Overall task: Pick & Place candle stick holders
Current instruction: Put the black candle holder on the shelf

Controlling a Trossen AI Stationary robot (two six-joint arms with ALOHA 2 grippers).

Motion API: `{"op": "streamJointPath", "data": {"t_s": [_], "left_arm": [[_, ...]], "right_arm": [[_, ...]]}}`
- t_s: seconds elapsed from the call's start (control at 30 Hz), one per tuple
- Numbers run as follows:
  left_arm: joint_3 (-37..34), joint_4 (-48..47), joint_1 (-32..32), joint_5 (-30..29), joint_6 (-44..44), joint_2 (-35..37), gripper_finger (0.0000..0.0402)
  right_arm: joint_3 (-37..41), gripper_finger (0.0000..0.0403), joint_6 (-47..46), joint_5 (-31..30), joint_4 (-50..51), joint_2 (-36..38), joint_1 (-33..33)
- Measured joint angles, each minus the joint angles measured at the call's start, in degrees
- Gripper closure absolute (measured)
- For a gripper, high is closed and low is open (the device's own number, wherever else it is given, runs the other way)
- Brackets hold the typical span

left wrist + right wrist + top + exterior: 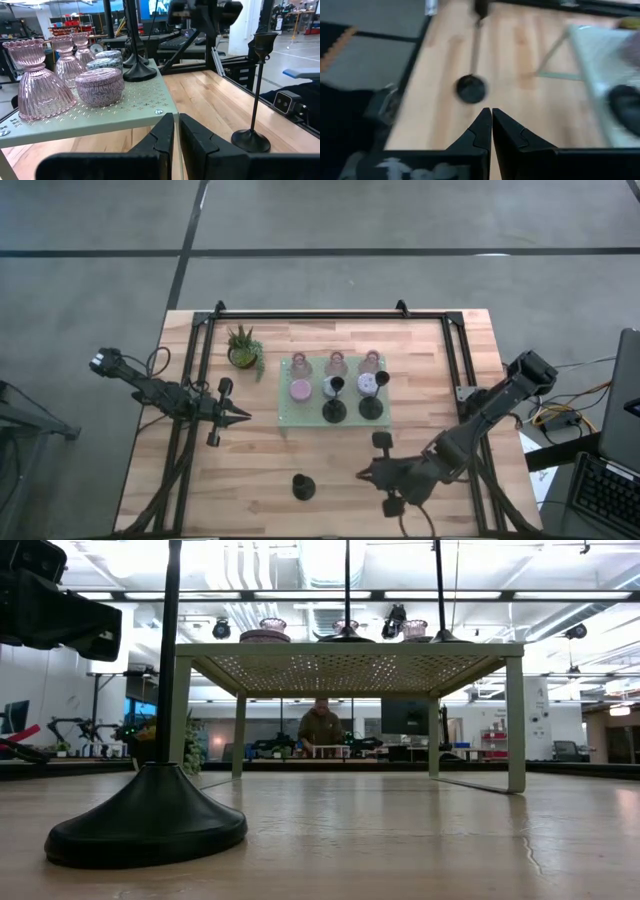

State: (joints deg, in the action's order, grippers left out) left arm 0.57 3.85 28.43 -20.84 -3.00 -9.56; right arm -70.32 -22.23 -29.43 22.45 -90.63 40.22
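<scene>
Near the centre of the high view we see the pale green perforated rectangular tray (283, 412) carrying eight candle stick holders: three pinkish ribbed clear glass holders (336, 364) in the upper row, three low round patterned holders, pink to lilac (300, 390), in the middle, two black round-based holders with thin stems (334, 411) on the lower edge. A ninth black holder with a tall thin stem (303, 486) stands alone on the bare wood, bottom centre of the high view, well apart from the tray; it fills the left of the low view (150, 825).

We read the right gripper (364, 474) as shut with nothing in it: its wrist view shows the fingers pressed together, the lone black holder (470, 89) upright beyond the tips, not touched. It sits lower right of centre in the high view, pointing towards that holder. The left gripper (246, 417) waits left of the tray, fingers also closed and empty in its wrist view.

Risks, as we judge them: the lone holder is tall and top-heavy looking, so an approach with shut fingers could knock it over and let it roll. A late opening or a grip high on the stem could tip it. Setting it on the crowded tray could bump the neighbouring black stems. A small green potted plant (243, 348) sits at the tray's upper left, out of the way.
</scene>
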Motion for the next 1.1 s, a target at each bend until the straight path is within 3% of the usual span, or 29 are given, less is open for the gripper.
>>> {"op": "streamJointPath", "data": {"t_s": [0.37, 0.7, 0.9, 1.1], "left_arm": [[0.00, 0.00, 0.00, -0.01, -0.01, 0.00, 0.0369], [-0.01, 0.03, -0.01, -0.02, -0.01, -0.02, 0.0369], [-0.01, 1.02, -0.01, -0.02, 0.44, -0.05, 0.0369], [0.01, 7.69, -0.01, 0.42, 16.52, -0.31, 0.0369]], "right_arm": [[24.00, 0.0395, 7.52, 16.63, -29.02, 14.13, 2.90], [41.30, 0.0394, 12.84, 17.46, -38.05, 32.43, 2.63], [48.66, 0.0394, 14.00, 17.48, -38.13, 43.30, 1.64], [55.51, 0.0394, 15.93, 17.48, -37.98, 55.35, 0.71]]}}
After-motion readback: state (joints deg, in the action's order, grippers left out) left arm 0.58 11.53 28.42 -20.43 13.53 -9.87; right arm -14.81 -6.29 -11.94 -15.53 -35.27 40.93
